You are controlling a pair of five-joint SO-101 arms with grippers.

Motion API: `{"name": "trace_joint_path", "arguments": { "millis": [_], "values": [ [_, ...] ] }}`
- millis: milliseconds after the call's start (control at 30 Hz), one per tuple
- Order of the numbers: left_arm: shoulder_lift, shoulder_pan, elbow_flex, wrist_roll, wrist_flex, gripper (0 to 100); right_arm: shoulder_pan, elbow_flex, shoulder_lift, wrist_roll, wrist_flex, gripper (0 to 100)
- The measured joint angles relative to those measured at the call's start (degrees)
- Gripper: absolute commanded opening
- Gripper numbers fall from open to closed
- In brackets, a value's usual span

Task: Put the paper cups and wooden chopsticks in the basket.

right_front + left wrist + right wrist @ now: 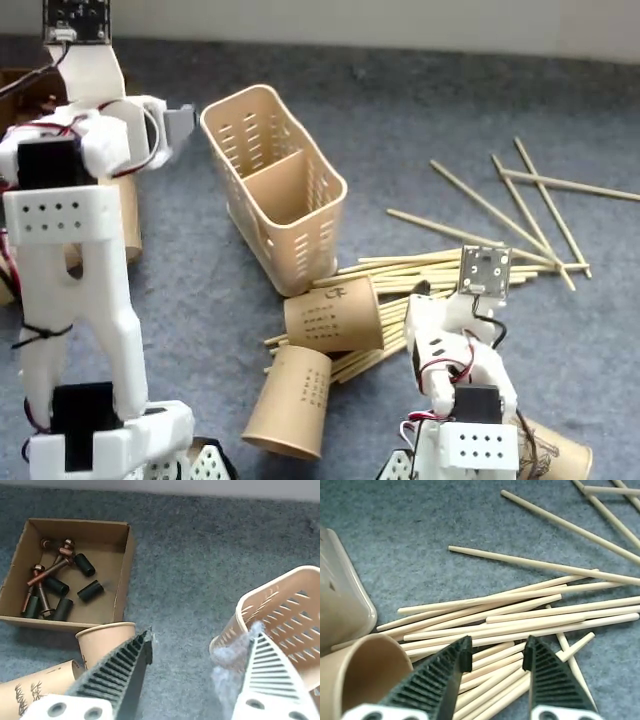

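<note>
Since the right gripper (497,654) hangs over the heap of wooden chopsticks (520,622) with its jaws apart and nothing between them, the step in hand looks like a pickup from that heap. To do it well, the jaws should straddle the sticks across their length, not along it. They should drop low enough to pinch a small bundle near its middle (a grip near one end would likely let the sticks droop and fan out). The paper cup (365,675) lying on its side just beside the jaws is best left unbumped. The left gripper (200,640), likewise open and empty, is held above the grey carpet (200,555) next to the basket (305,240).

The chopsticks are thin, pale and straight. Most lie roughly parallel in a loose heap at the foot of the basket, partly under that cup. Several stray sticks (530,200) lie crosswise farther off. Being slim and smooth, they would likely slip in a loose grip.
</note>
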Motion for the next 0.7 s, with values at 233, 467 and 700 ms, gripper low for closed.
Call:
{"name": "trace_joint_path", "arguments": {
  "millis": [233, 467, 700],
  "values": [
    [10.55, 4.13, -8.62, 0.00, 0.00, 30, 0.00, 0.00, 0.00, 0.00, 0.00, 17.6],
    [24.09, 4.75, -14.77, -4.75, 0.00, 30, 0.00, 0.00, 0.00, 0.00, 0.00, 17.6],
    [30.68, 5.27, -19.16, -11.60, 0.00, 17, 0.00, 0.00, 0.00, 0.00, 0.00, 17.6]
  ]
}}
